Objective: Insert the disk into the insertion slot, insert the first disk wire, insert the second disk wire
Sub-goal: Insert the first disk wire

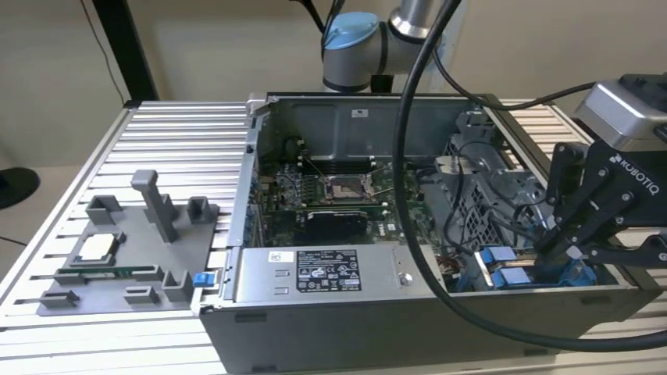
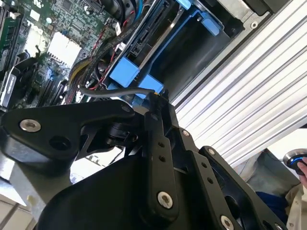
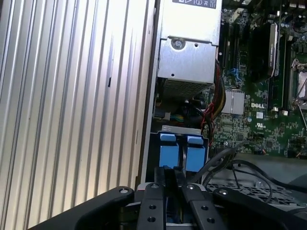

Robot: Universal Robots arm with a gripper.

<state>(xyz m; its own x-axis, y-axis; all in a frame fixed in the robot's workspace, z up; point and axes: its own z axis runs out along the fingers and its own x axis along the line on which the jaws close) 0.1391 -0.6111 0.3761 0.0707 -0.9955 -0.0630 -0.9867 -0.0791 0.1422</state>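
Note:
My gripper point(image 1: 568, 254) hangs over the front right corner of the open computer case. In both wrist views its fingers point(image 3: 171, 171) are pressed together. They are shut on the end of a thin grey disk wire point(image 2: 110, 91), which runs from the fingertips point(image 2: 156, 98) back toward the motherboard. Just beyond the tips lies the insertion slot point(image 2: 125, 72) with its bright blue tabs point(image 3: 172, 148), also seen in the exterior view point(image 1: 505, 269). The disk point(image 2: 153, 33) sits inside the slot in its blue carrier, its dark connector edge facing the wire.
The grey labelled power-supply box point(image 1: 312, 273) fills the case's front. Behind it lies the motherboard point(image 1: 333, 195), and a perforated cage point(image 1: 490, 203) stands at the right. Thick black arm cables point(image 1: 417, 195) cross over the case. A grey fixture tray point(image 1: 115, 258) rests on the ribbed table point(image 3: 72, 96).

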